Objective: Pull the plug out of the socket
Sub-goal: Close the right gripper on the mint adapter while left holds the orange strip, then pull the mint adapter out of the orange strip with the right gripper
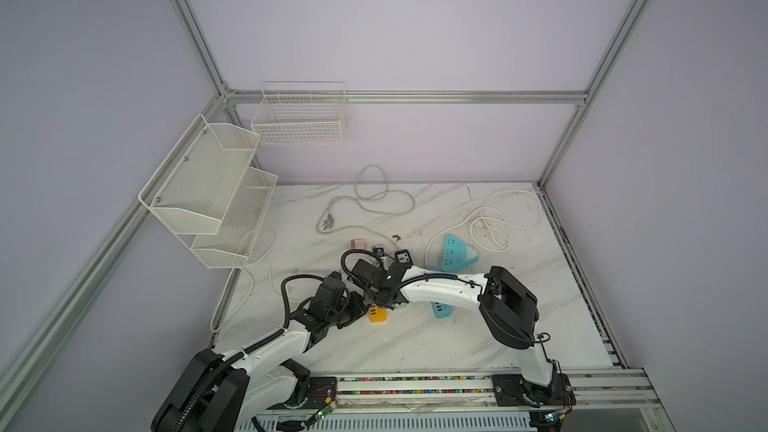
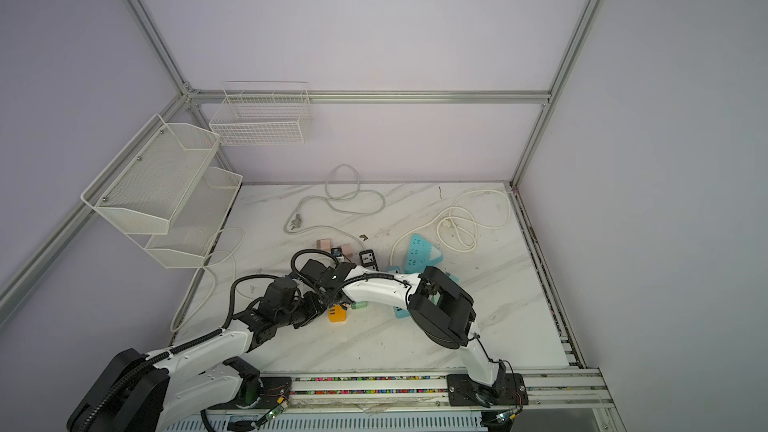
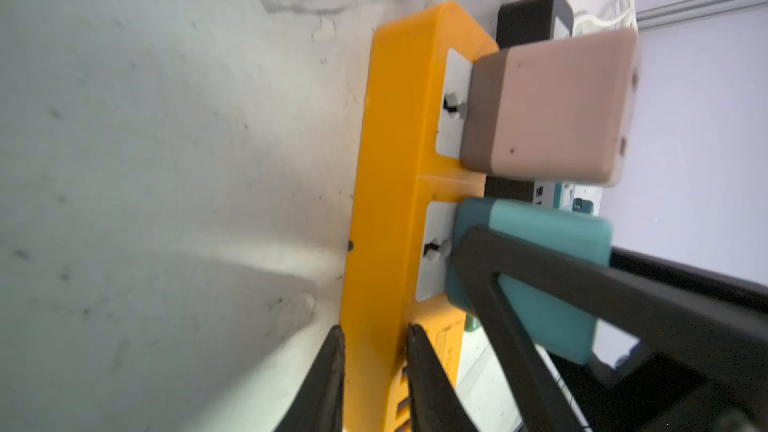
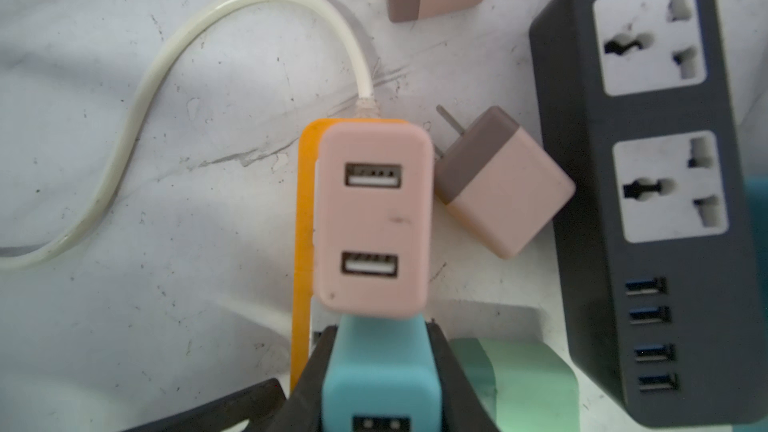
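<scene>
Orange glossy plastic strip (image 3: 390,160) sits mid-table in both top views; both my arms reach in there, elbows bent. My left gripper (image 3: 376,330) pinches the strip's end. My right gripper (image 4: 380,338) clamps the smooth, round-cornered teal plug (image 4: 380,376) at lower centre of frame. It sits flush against the socket face, beside a pink plug (image 4: 374,218).

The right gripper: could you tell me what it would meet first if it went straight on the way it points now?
Probably the orange strip: the right gripper, shut on the teal plug, points down at its socket face from close by. The exact gap is unclear.
</scene>
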`<control>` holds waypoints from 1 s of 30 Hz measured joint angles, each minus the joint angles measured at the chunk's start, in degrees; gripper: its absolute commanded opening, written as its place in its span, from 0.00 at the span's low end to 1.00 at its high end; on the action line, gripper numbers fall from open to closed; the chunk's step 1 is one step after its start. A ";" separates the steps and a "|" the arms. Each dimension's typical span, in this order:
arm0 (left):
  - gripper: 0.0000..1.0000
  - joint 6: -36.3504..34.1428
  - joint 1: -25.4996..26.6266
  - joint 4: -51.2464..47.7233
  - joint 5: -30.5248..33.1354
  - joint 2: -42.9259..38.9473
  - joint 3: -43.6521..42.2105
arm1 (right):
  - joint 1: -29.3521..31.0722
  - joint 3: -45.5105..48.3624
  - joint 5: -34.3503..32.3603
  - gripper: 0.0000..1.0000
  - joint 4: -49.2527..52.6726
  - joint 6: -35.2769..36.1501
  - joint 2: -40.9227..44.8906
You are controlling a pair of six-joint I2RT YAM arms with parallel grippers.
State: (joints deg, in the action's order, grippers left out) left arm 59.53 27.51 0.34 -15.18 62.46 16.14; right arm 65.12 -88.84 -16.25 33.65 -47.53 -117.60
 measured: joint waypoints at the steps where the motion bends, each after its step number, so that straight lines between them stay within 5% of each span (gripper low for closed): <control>1: 0.25 0.00 0.09 0.26 -0.46 0.35 0.00 | 0.02 0.37 0.00 0.18 -0.04 -0.02 0.28; 20: 0.25 1.05 0.66 2.78 -1.07 2.40 -0.42 | 0.76 -1.11 -0.48 0.17 1.51 0.68 0.11; 30: 0.25 1.22 0.70 2.14 -0.63 1.40 -0.39 | 0.48 2.32 1.38 0.17 -3.13 1.70 7.85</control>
State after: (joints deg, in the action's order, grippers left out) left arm 60.75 28.21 2.48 -15.81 63.86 15.75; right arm 65.60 -86.52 -14.87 30.52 -45.82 -109.75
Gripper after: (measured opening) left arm 0.250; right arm 0.306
